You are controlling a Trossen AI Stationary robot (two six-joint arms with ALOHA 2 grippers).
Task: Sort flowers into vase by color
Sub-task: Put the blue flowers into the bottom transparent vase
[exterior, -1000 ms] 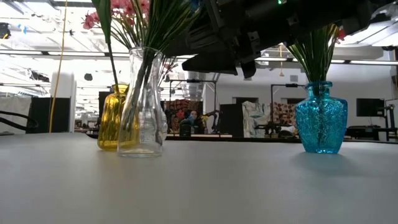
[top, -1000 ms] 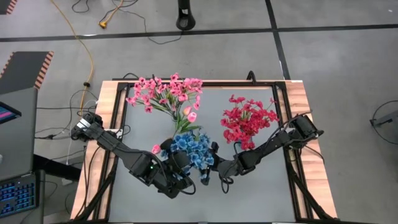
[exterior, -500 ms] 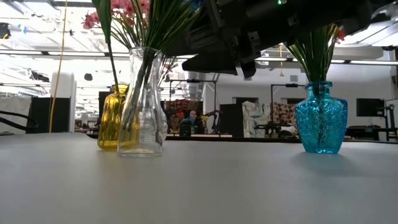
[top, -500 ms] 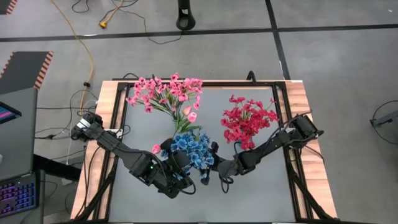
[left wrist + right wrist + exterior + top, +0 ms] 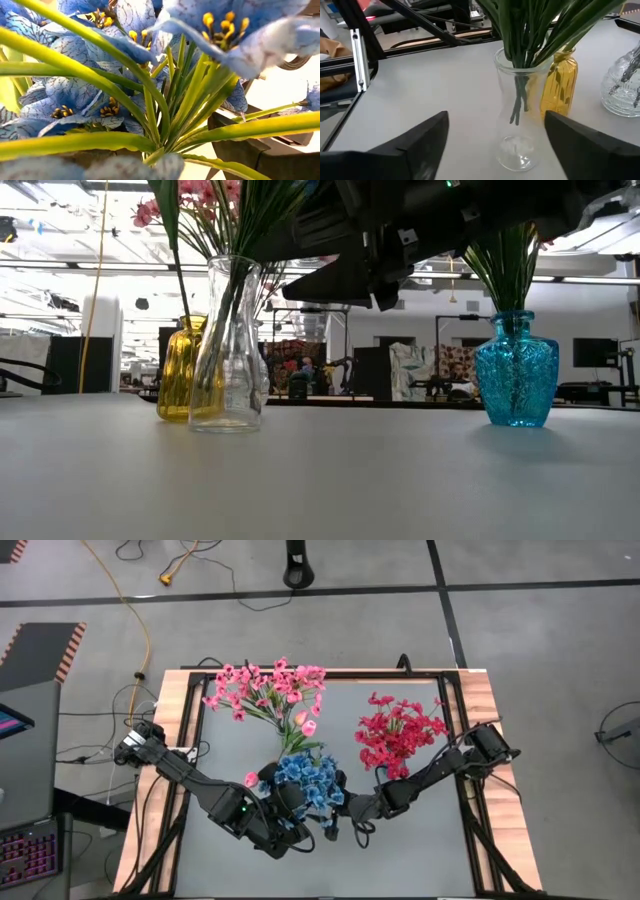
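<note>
Blue blossoms (image 5: 310, 783) crown the clear vase (image 5: 229, 350) in the middle of the table (image 5: 400, 850), their green stems packed into its narrow neck so the bunch stands up on its own. Behind the clear vase and touching or nearly touching it is the yellow vase (image 5: 180, 370), which carries the light pink sprigs (image 5: 265, 690). Well off to the other side of the clear vase, the blue glass vase (image 5: 514, 370) holds the deep red-pink ones (image 5: 400, 735). Each colour has a vase of its own, and I see no loose sprig on the tabletop, so the sorting looks about done. The right gripper (image 5: 496, 120) hangs just beside the clear vase, level with its upper part. Its fingers (image 5: 420, 145) are spread wide and nothing is between them, which to my eye suits a hand that has let a stem go into the bunch. The left gripper (image 5: 292, 808) is pushed right up against the blue heads on the near side of the clear vase, so close that its camera sees only petals and stems. Its jaws stand half open, and I can make out nothing pinched in them. It may be there to steady or tidy the bunch, though I can't be sure.
</note>
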